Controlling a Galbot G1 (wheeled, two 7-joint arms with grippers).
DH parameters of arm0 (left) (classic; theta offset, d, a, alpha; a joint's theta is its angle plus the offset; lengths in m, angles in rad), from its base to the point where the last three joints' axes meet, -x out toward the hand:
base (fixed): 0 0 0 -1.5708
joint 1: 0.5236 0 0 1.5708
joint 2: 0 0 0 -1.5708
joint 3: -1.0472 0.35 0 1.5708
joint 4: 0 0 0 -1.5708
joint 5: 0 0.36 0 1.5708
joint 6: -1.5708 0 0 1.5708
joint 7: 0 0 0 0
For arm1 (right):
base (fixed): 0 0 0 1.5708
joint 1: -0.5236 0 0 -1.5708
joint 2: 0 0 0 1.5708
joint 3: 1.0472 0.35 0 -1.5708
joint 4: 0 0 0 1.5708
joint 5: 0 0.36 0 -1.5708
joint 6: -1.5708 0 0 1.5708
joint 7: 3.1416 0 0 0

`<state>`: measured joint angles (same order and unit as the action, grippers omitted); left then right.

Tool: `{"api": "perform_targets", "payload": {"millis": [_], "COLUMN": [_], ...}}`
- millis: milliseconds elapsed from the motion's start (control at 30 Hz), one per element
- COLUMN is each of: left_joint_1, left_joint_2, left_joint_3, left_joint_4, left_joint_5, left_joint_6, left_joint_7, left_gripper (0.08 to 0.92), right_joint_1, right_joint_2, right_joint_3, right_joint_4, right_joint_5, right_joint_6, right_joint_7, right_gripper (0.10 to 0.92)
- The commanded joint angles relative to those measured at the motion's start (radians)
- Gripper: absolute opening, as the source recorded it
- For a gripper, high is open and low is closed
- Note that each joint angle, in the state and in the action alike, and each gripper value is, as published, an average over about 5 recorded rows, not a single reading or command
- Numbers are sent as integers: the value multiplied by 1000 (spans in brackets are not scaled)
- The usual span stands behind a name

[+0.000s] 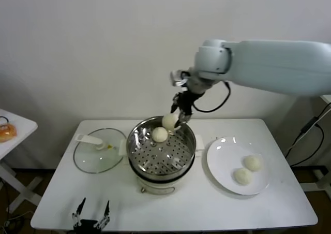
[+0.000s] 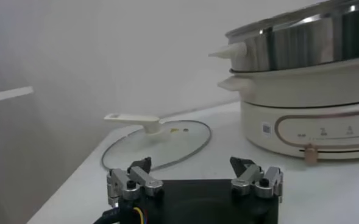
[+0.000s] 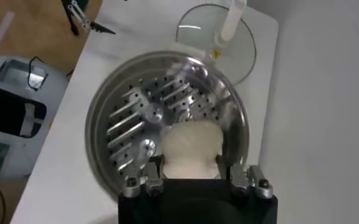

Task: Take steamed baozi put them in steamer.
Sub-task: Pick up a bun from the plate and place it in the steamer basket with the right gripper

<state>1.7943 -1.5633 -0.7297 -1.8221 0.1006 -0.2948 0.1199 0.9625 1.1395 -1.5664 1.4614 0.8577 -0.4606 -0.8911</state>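
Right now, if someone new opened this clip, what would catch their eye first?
First, the right gripper holding a baozi over the far rim of the steel steamer, where another bun already sits on the perforated tray. Next, the white plate to the steamer's right with two buns left. The glass lid lies to the left, and the left gripper waits open at the table's near edge.

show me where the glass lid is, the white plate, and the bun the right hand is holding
glass lid [image 1: 98,154], head view, on its glass.
white plate [image 1: 222,159], head view, bare part of its surface.
held bun [image 3: 190,146], right wrist view, on its top, over the steamer [image 3: 106,115].
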Motion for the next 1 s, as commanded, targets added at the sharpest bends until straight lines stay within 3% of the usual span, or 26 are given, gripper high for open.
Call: {"api": "perform_targets", "payload": {"millis": [33, 767, 867, 1000], "left_joint_1": [-1, -6, -5, -1], "left_joint_2": [1, -2, -3, -4], "left_joint_3": [1, -1, -1, -1], "left_joint_4": [3, 16, 14, 7], "left_joint_5": [6, 12, 14, 17], "left_joint_6": [1, -6, -5, -3], "left_joint_7": [1, 0, 0, 1], "left_gripper": [823, 823, 823, 823], "right_joint_1": [-249, -405, -392, -330], "right_joint_2": [236, 285, 268, 209], "right_joint_3": [67, 95, 106, 106], "right_joint_4": [-154, -254, -237, -173], "right_joint_5": [-80, -202, -188, -153], "right_joint_6": [-69, -51, -41, -25], "right_joint_7": [93, 99, 97, 82], "right_gripper": [600, 603, 634, 743]}}
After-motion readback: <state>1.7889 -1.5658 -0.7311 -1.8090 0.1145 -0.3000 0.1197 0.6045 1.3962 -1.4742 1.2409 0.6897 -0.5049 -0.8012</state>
